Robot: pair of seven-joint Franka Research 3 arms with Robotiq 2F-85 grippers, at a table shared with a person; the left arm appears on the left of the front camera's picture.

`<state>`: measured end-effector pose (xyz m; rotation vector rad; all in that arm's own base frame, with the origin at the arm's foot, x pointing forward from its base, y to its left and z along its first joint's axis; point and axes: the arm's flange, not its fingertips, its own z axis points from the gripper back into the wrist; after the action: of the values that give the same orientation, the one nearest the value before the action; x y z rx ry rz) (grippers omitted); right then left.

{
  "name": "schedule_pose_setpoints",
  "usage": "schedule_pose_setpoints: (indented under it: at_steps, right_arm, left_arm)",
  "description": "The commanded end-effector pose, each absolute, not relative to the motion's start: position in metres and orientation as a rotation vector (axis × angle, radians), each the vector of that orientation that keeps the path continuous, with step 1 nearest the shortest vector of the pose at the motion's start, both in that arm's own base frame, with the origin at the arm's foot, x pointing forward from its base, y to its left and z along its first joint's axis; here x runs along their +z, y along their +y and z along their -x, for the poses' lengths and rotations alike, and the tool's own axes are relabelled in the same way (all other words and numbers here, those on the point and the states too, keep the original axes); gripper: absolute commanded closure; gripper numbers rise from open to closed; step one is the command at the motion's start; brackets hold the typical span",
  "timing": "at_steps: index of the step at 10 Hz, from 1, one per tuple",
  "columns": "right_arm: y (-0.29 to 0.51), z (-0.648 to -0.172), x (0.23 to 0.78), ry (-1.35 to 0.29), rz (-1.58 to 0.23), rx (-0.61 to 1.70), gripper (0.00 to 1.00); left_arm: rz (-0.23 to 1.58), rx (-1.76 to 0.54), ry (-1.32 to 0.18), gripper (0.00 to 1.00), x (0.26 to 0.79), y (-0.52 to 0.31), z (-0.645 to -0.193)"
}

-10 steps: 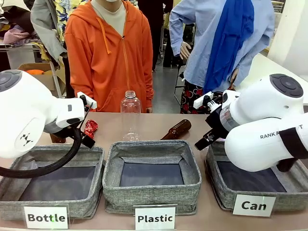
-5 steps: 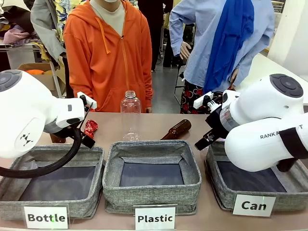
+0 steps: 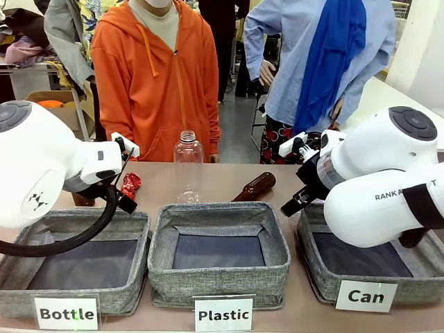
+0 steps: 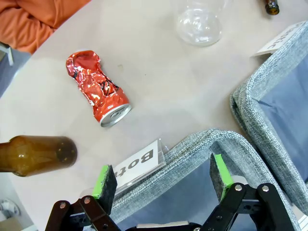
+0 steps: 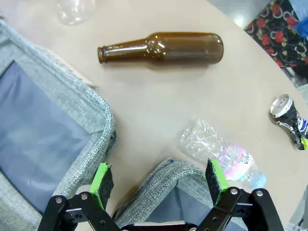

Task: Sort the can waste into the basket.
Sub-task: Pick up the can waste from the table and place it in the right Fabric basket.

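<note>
left pincer (image 4: pixel 162 180) spread and empty over the bottle bin (image 4: pixel 192 149) corner; red can (image 4: pixel 98 89) lies on the desk (image 4: pixel 192 86) beyond, brown bottle (image 4: pixel 33 154) near it, easy wrong grab. right pincer (image 5: pixel 159 177) spread too; dark can (image 5: pixel 291 118), dented i think, lies past a plastic bottle (image 5: pixel 221 151) that could snag.

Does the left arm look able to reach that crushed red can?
Probably yes: the left gripper is open above a basket rim, and the red can lies on bare table just beyond.
</note>
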<state>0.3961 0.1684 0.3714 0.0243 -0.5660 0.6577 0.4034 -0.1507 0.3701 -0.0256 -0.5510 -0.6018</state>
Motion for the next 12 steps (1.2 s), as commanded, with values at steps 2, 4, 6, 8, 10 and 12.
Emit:
schedule_pose_setpoints:
  at_steps: [2, 4, 6, 8, 10, 12]
  right_arm:
    - [0.168, -0.396, 0.371, -0.566, -0.024, 0.658, 0.0]
    - [0.162, -0.385, 0.42, -0.565, -0.153, 0.674, 0.0]
    - [0.156, -0.37, 0.476, -0.463, -0.376, 0.531, 0.0]
    - [0.124, -0.344, 0.512, -0.247, -0.639, 0.544, 0.0]
    - [0.065, -0.318, 0.529, -0.183, -0.824, 0.487, 0.0]
    - [-0.008, -0.293, 0.524, -0.29, -0.95, 0.377, 0.0]
  left_arm:
    - [0.026, -0.602, -0.551, 0.0, 0.37, -0.151, -0.403]
    - [0.218, -0.694, -0.574, 0.0, 0.418, -0.154, -0.386]
    - [0.465, -0.735, -0.434, 0.0, 0.469, -0.157, -0.362]
    - [0.704, -0.806, -0.278, 0.0, 0.505, -0.131, -0.327]
    - [0.884, -0.794, -0.246, 0.0, 0.528, -0.072, -0.308]
    - [1.079, -0.688, -0.317, 0.0, 0.524, 0.003, -0.301]
